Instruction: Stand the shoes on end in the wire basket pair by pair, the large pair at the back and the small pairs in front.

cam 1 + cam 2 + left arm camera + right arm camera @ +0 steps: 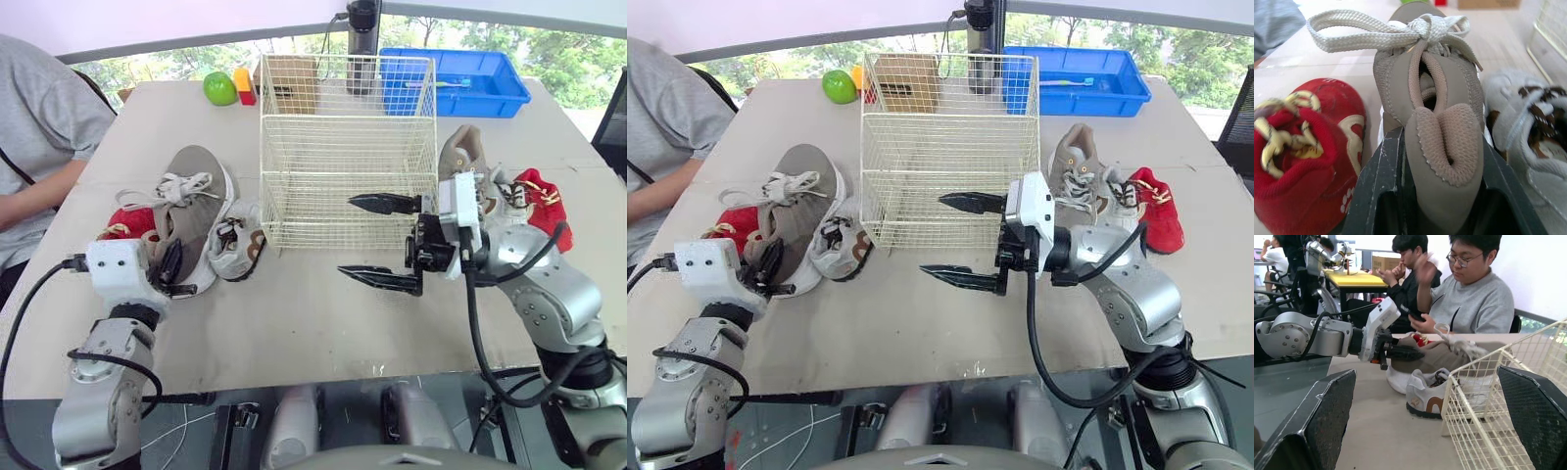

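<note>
Table [323, 323] is the big pale one; wire basket [348, 147] sits mid-table toward the far edge and there's nothing in it, so I'd say the job is right at the start.

Big grey-brown shoe [201, 171] lies near the left edge with its heel toward the near edge; its mate [460, 157] is over by the right edge, just past the basket. The small ones are split the same way: a white shoe with brown trim [235, 245] touches the big shoe on the basket side; a red shoe [127, 223] is tucked on its other side; another white one [505, 191] and another red one [539, 191] lie beside the mate on the right.

Left tool [174, 274] is clamped on the big shoe's heel collar, one finger on each side, and the padding looks pinched; the shoe itself rests on the table. Right tool [382, 242] hangs wide open with nothing in it, just in front of the basket's near right corner.

My take: the step is getting that big shoe to the back of the basket. Heel grips are floppy, so lift it slowly and let the toe hang; watch the loose laces and the white shoe leaning on it; clear the rim, then lower it toe-down against the far wall. I'd also pull the right tool out of the way.
</note>
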{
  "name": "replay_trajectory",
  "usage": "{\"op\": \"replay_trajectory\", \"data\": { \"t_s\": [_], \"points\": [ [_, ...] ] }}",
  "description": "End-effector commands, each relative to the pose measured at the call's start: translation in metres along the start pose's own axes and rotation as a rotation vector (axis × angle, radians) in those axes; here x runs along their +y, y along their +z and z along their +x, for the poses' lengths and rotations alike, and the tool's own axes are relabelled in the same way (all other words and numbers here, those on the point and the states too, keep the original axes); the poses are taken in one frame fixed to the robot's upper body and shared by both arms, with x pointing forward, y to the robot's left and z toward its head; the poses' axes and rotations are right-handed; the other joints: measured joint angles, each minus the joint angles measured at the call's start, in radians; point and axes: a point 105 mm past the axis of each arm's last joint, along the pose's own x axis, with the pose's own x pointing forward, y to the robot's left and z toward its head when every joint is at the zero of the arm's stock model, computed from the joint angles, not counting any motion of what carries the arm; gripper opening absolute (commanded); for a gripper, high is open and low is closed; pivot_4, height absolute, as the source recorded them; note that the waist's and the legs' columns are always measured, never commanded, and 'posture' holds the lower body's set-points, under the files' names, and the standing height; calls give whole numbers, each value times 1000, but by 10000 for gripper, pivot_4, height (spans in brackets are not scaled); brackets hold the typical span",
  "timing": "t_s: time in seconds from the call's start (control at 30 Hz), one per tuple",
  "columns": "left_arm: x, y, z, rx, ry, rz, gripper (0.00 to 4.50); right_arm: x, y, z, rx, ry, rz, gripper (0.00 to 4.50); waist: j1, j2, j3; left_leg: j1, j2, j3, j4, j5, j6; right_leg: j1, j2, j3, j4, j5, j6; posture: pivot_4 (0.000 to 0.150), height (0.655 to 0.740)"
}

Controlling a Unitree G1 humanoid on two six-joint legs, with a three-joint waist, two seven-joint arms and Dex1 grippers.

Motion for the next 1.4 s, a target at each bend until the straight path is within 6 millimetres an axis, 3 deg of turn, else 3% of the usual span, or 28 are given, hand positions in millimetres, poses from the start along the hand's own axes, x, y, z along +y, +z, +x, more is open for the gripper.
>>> {"op": "replay_trajectory", "data": {
  "t_s": [0.03,0.1,0.23,0.33,0.43,0.5,0.57,0.67,0.77,0.87,0.97,1.07,1.13,1.23,1.3,1.4],
  "points": [
    [5,88,-5,-406,64,-102,7717,-8,17,3,-42,-25,-73,45000,3,-5,3,-1,0,0,1,0,0,0,0,-1,0,0,0,1500,7400],
    [3,126,-5,-560,76,-200,7717,-19,31,6,-85,-42,-68,45000,5,-15,8,-2,0,0,2,1,-1,0,1,-3,2,0,0,1500,7400],
    [-12,165,3,-678,15,-319,7717,-39,55,9,-124,-79,-79,45000,5,-16,8,-2,-1,-1,3,1,-2,0,1,-3,1,3,3,1500,7400],
    [-49,193,11,-728,-179,-242,7717,-57,92,12,-142,-112,-168,45000,3,-16,8,-3,-3,0,2,1,-2,1,0,-2,0,3,4,1500,7400],
    [-102,211,7,-791,-443,28,7717,-69,127,13,-138,-113,-213,45000,6,-16,9,-3,-3,1,1,1,-2,0,1,-5,1,3,4,1500,7400],
    [-136,213,3,-858,-633,277,7717,-68,147,9,-53,-78,-311,45000,12,-15,10,-4,-3,0,0,1,-2,-1,1,-6,1,3,4,1500,7400],
    [-156,208,1,-916,-774,473,7717,-73,162,2,33,-76,-364,45000,14,-13,11,-3,-3,2,-1,1,-2,0,1,-5,-1,2,4,1500,7400],
    [-171,202,0,-1009,-908,645,7717,-83,176,-7,138,-108,-406,45000,8,-8,13,-3,-3,4,-2,1,-2,-1,1,-3,-4,2,3,1500,7400],
    [-185,195,2,-1114,-997,828,7717,-105,184,-16,288,-209,-402,45000,-4,-6,15,-6,-3,8,-3,1,-2,-7,1,0,-1,3,4,1500,7400],
    [-191,192,3,-1181,-1033,898,7717,-114,189,-20,343,-239,-416,45000,-9,-6,15,-7,-1,9,-3,1,-2,-11,3,2,1,3,4,1500,7400],
    [-197,193,5,-1258,-1057,946,7717,-123,189,-28,462,-238,-427,45000,-6,-2,17,-9,0,10,-2,1,-1,-13,4,3,2,3,4,1500,7400],
    [-200,200,3,-1336,-1051,955,7717,-137,165,-45,655,-216,-426,45000,-2,-1,18,-23,-1,10,3,1,-1,-26,4,3,5,3,5,1500,7400],
    [-200,203,2,-1366,-1042,968,7717,-144,154,-51,712,-206,-404,45000,-3,-1,18,-24,-1,11,4,1,-1,-26,4,4,5,3,5,1500,7400],
    [-201,205,1,-1407,-1035,1007,7716,-148,138,-56,786,-158,-397,32634,-3,1,19,-25,-1,11,5,1,-1,-26,4,4,5,3,5,1500,7400],
    [-200,206,1,-1419,-1028,1022,7716,-148,133,-56,807,-127,-386,21253,-3,3,20,-24,-1,11,5,1,-1,-26,4,4,5,3,6,1500,7400],
    [-199,208,1,-1430,-1019,1043,7716,-148,128,-55,822,-96,-378,7741,-3,4,21,-24,0,11,5,1,-1,-26,4,3,6,3,6,1500,7400]
  ]
}}
